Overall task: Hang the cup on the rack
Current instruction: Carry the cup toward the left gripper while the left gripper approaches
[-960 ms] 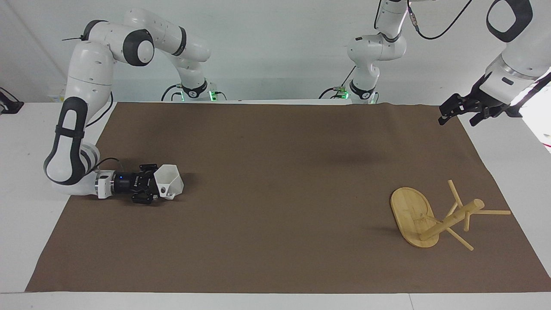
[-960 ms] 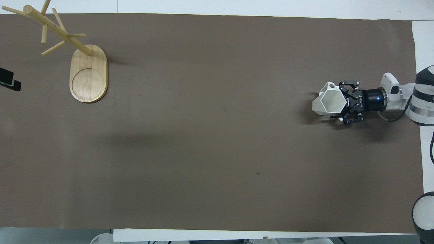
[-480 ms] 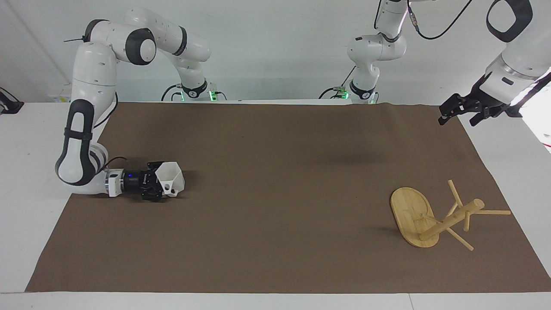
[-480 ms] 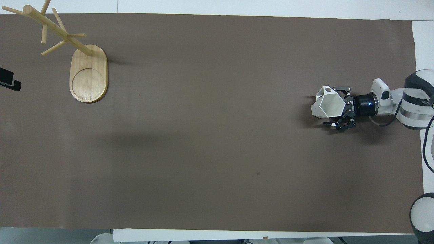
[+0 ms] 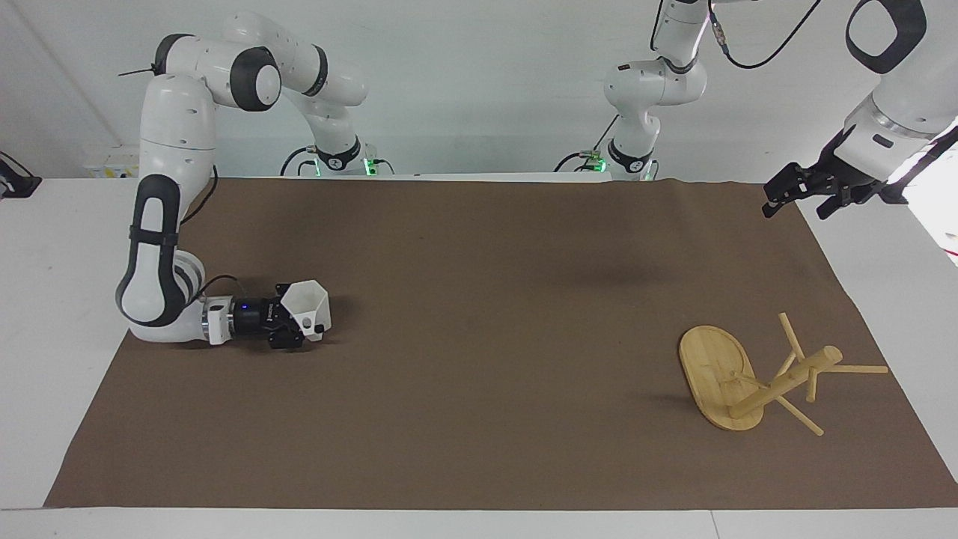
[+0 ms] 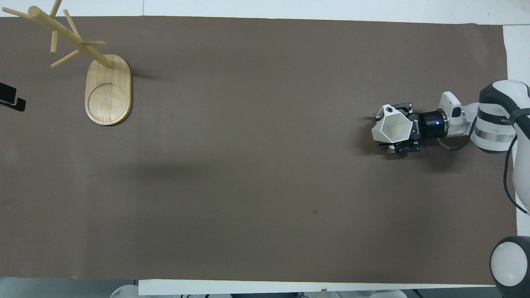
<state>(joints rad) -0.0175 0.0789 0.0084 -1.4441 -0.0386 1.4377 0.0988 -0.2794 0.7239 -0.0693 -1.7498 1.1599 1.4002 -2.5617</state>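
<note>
The white faceted cup [image 5: 308,306] is held in my right gripper [image 5: 296,319], which is shut on it, low over the brown mat at the right arm's end of the table. The cup's mouth points up and its handle with holes shows at the side; it also shows in the overhead view [image 6: 390,128], where the right gripper [image 6: 395,129] grips it from the side. The bamboo rack [image 5: 786,380] stands upright on its oval base [image 5: 709,364] at the left arm's end, its pegs bare; it also shows in the overhead view [image 6: 70,39]. My left gripper [image 5: 802,199] waits open, raised over the mat's corner.
A brown mat [image 5: 479,314] covers most of the white table [image 5: 45,247]. Only the rack and the held cup are on it. The left gripper's tip [image 6: 10,98] shows at the edge of the overhead view, beside the rack's base [image 6: 108,89].
My right gripper has moved with the cup a little toward the left arm's end of the table. The left arm and rack have not moved.
</note>
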